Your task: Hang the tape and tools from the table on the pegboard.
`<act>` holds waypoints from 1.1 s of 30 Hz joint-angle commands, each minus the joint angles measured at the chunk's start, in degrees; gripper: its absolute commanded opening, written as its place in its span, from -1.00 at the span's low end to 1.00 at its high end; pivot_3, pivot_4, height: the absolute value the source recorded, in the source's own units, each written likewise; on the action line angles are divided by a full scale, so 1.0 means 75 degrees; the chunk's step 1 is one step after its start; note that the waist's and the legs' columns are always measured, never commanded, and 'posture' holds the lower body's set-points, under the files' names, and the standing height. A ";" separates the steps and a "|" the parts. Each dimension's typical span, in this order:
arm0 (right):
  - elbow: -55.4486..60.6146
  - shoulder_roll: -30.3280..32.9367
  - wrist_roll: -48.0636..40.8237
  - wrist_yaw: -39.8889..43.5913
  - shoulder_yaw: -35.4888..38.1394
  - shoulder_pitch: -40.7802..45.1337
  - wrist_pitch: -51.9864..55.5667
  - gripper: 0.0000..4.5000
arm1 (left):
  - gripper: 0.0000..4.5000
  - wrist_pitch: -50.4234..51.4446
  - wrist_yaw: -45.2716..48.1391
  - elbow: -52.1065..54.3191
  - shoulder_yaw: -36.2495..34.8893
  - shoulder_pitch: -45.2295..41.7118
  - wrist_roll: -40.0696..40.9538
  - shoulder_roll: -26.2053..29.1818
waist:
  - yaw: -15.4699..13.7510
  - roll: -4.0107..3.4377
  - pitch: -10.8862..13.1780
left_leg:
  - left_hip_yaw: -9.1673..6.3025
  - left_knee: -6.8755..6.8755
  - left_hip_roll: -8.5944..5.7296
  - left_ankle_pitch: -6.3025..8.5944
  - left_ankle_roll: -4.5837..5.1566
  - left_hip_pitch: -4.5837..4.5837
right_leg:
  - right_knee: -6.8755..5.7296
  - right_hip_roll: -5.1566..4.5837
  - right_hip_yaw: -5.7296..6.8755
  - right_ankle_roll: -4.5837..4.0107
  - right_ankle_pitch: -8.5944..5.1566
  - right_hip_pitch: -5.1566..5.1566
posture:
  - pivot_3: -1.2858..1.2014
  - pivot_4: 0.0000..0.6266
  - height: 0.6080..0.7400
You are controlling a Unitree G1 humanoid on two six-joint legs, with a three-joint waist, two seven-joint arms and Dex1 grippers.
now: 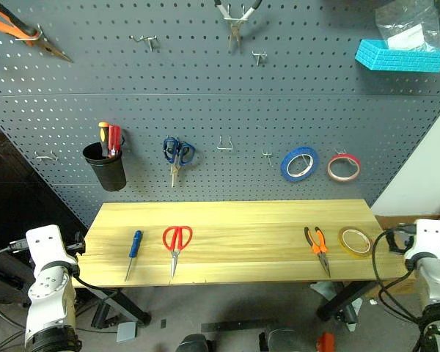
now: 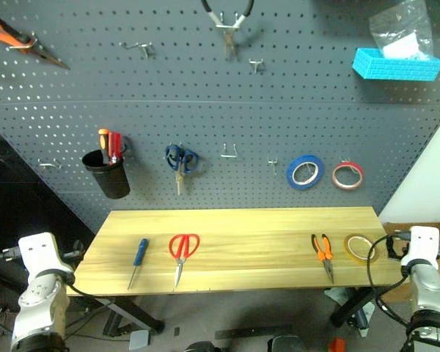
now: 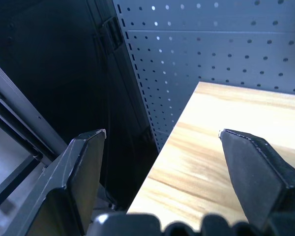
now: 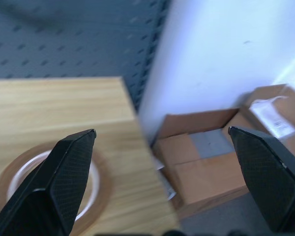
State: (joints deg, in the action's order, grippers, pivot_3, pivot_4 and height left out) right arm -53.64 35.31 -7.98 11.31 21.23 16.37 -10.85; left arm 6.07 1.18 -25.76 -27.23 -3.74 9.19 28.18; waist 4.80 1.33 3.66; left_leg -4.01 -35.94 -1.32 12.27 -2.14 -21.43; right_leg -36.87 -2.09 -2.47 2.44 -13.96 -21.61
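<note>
On the light wood table (image 1: 242, 220) lie, from left to right, a blue-handled screwdriver (image 1: 134, 249), red-handled scissors (image 1: 177, 240), orange-and-black pliers (image 1: 317, 246) and the yellow-tan tape ring (image 1: 356, 240). The dark grey pegboard (image 1: 205, 103) rises behind the table. My left gripper (image 3: 161, 133) stands open and empty off the table's left end, over its corner (image 3: 196, 157). Off the right end, my right gripper (image 4: 161, 130) is open and empty, with the tape (image 4: 101, 172) lying just by one finger.
The pegboard carries a black cup of screwdrivers (image 1: 106, 167), blue scissors (image 1: 177, 154), a blue roll (image 1: 299, 163), a red-pink roll (image 1: 343, 167), two pliers up high (image 1: 235, 18), a turquoise basket (image 1: 401, 55) and bare hooks (image 1: 225, 144). Cardboard boxes (image 4: 211, 147) sit on the floor at right.
</note>
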 commanded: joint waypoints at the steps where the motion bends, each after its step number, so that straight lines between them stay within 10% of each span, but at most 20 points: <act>1: -0.0117 0.0182 -0.0095 0.0100 0.0109 0.0264 -0.0257 1.00 | 0.77 -0.0108 0.0152 0.0593 0.0066 0.0019 -0.0089 0.0196 | 0.0001 0.0004 -0.0002 | 0.0001 0.0000 0.0001 0.0000 0.0000 0.0001 | 0.0001 0.0000 0.0000 0.0000 0.0000 0.0000 | 0.01 -1.00 1.00; 17: 0.0676 0.0121 -0.0105 0.1142 -0.0170 -0.0141 -0.0159 1.00 | 0.77 0.0789 0.0107 0.2128 0.0118 0.0469 -0.0003 -0.0177 | -0.0004 0.0008 0.0001 | -0.0001 -0.0001 0.0003 0.0001 0.0001 0.0005 | 0.0002 -0.0004 -0.0003 0.0000 -0.0001 0.0011 | 0.01 -0.98 1.00; 33: 0.5932 0.0141 -0.0300 0.2337 -0.1165 -0.1808 0.3746 1.00 | 0.77 0.1099 0.3587 0.5349 0.2962 0.0203 0.0476 0.0287 | -0.0010 0.0002 0.1065 | 0.0008 -0.0002 0.0050 0.0002 0.0003 -0.0122 | -0.0008 -0.0009 -0.0016 0.0002 -0.0010 -0.0111 | -0.08 -0.14 1.00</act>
State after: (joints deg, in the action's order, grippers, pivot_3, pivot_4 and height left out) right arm -12.38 35.22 -10.11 28.41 12.60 2.11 14.25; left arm 14.67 22.26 9.58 -6.97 -0.98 9.96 29.05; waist 4.73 1.34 11.65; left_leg -3.93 -35.96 -0.95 12.31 -2.09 -22.48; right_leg -36.93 -2.16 -2.61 2.46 -14.04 -22.58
